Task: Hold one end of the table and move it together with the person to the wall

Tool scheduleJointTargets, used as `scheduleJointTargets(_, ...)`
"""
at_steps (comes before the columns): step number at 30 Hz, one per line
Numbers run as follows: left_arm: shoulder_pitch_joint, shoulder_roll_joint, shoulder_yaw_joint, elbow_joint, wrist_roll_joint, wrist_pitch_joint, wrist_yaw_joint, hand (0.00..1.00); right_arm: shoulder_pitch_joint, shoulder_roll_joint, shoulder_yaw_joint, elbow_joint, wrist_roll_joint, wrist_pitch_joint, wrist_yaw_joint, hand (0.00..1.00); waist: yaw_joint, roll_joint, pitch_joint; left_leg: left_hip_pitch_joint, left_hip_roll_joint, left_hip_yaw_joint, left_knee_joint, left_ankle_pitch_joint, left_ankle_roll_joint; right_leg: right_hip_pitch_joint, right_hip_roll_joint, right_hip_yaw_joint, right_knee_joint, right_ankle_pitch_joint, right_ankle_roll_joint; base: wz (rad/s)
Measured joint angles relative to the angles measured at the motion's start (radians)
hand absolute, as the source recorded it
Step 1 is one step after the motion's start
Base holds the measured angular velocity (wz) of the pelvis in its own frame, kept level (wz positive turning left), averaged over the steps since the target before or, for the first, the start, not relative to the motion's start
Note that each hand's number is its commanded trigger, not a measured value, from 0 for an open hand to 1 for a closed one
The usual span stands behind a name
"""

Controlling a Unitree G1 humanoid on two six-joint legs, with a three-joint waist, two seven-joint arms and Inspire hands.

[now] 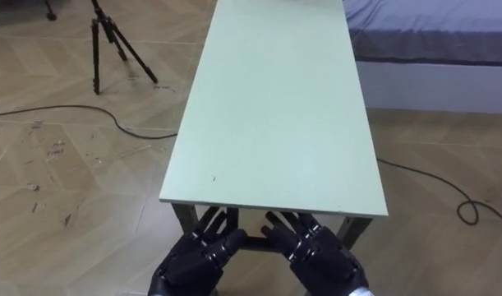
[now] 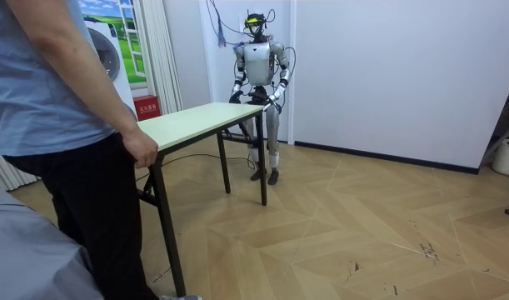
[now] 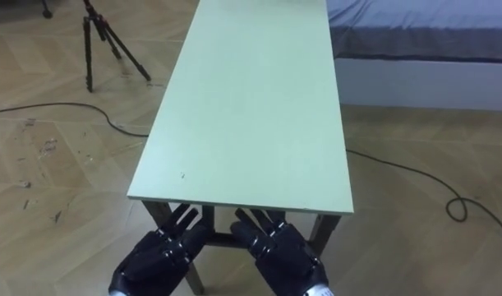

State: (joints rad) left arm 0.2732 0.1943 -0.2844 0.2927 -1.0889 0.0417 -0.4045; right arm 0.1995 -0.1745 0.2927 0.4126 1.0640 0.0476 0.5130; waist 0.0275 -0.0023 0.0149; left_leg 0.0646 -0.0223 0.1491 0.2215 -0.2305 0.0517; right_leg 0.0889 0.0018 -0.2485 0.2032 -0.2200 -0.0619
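Our left hand (image 1: pixel 193 256) and right hand (image 1: pixel 323 255) sit lowest in the eye views, side by side and just apart, both below the near short edge of the worktop (image 1: pixel 275 107). Each is palm down with its fingers straight and spread, pointing forward; the tips reach to the underside of that edge, between the dark legs. Neither hand is curled round anything, and we cannot tell whether the fingertips actually touch the board.

We see the pale green worktop run long and narrow away from us, its top bare. On its left the wooden floor (image 1: pixel 62 181) carries a dark cable (image 1: pixel 70 111), and a tripod (image 1: pixel 111 41) stands farther off. On its right, near the far end, is a bed (image 1: pixel 431 49) with a grey cover.

From the room view we stand upright at one short end of the worktop, arms bent and forearms held forward at its edge. A person (image 2: pixel 62 125) stands at the opposite end, one hand (image 2: pixel 142 150) gripping the corner there.
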Motion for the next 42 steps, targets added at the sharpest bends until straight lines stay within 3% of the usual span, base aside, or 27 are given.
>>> scheduleJointTargets(3, -0.018, -0.002, 0.004, -0.016, -0.008, 0.009, 0.012, 0.0, -0.002, -0.001, 0.0, -0.001, 0.029, 0.011, -0.001, 0.0, 0.001, 0.009, -0.0012, 0.001, 0.0, 0.001, 0.0, 0.0, 0.0, -0.001, 0.0, 0.001, 0.001, 0.0, 0.0, 0.0)
scheduleJointTargets(6, -0.018, -0.005, 0.008, -0.027, -0.021, 0.019, 0.029, 0.0, -0.002, -0.001, -0.003, -0.001, 0.08, 0.012, -0.009, 0.0, -0.001, 0.021, 0.0043, 0.001, 0.0, 0.001, -0.001, 0.0, 0.0, -0.001, 0.0, 0.003, 0.002, 0.0, 0.0, 0.0)
scheduleJointTargets(12, -0.018, -0.005, 0.024, -0.017, -0.021, 0.027, 0.07, 0.0, -0.002, -0.002, -0.003, -0.001, 0.122, 0.021, -0.042, 0.0, -0.002, 0.032, 0.0053, 0.038, 0.0, 0.001, -0.022, 0.0, 0.0, 0.024, 0.003, 0.012, -0.001, 0.0, 0.0, -0.03)
scheduleJointTargets(14, -0.02, -0.008, 0.047, -0.009, -0.028, 0.033, 0.083, 0.0, -0.002, -0.002, -0.01, 0.0, 0.142, 0.027, -0.056, 0.0, 0.0, 0.031, 0.0055, 0.046, 0.0, 0.001, -0.024, 0.0, 0.0, 0.03, 0.003, 0.012, -0.002, 0.0, 0.0, -0.02)
scheduleJointTargets(17, -0.039, -0.007, 0.081, 0.056, -0.145, 0.045, 0.1, 0.0, -0.003, -0.003, -0.042, 0.006, 0.202, 0.043, -0.081, 0.0, 0.0, 0.03, 0.0058, 0.054, -0.001, 0.001, -0.022, 0.0, 0.0, 0.042, 0.003, 0.013, -0.006, 0.0, 0.0, 0.0)
scheduleJointTargets(20, -0.04, -0.008, 0.083, 0.095, -0.215, 0.066, 0.117, 0.0, -0.003, -0.006, -0.052, 0.007, 0.227, 0.045, -0.099, 0.0, -0.001, 0.023, 0.008, 0.066, -0.001, 0.001, -0.023, 0.0, 0.0, 0.054, 0.004, 0.013, -0.016, 0.0, 0.0, 0.0)
scheduleJointTargets(22, -0.04, -0.008, 0.084, 0.114, -0.217, 0.071, 0.12, 0.0, -0.003, -0.011, -0.052, 0.009, 0.227, 0.059, -0.106, 0.0, -0.001, 0.016, 0.0047, 0.072, -0.001, 0.001, -0.022, 0.0, 0.0, 0.058, 0.005, 0.014, -0.02, 0.0, 0.0, 0.0)
scheduleJointTargets(28, -0.068, -0.021, 0.086, 0.16, -0.274, 0.092, 0.144, 0.0, -0.005, -0.015, -0.053, 0.009, 0.232, 0.072, -0.122, 0.0, 0.006, 0.012, 0.0061, 0.088, -0.001, 0.003, -0.026, 0.0, 0.0, 0.069, 0.006, 0.026, -0.02, 0.0, 0.0, -0.06)
scheduleJointTargets(33, -0.093, -0.026, 0.094, 0.161, -0.395, 0.133, 0.188, 0.0, -0.018, -0.014, -0.065, 0.012, 0.294, 0.087, -0.165, 0.0, 0.006, 0.008, 0.0061, 0.089, -0.001, 0.003, -0.026, 0.0, 0.0, 0.069, 0.006, 0.03, -0.017, 0.0, 0.0, 0.0)
scheduleJointTargets(42, -0.093, -0.043, 0.15, 0.164, -0.41, 0.194, 0.202, 0.0, -0.023, 0.001, -0.12, 0.046, 0.329, 0.117, -0.213, 0.0, 0.005, 0.013, 0.0026, 0.088, -0.001, 0.004, -0.025, 0.0, 0.0, 0.065, 0.007, 0.036, -0.019, 0.0, -0.001, -0.01)
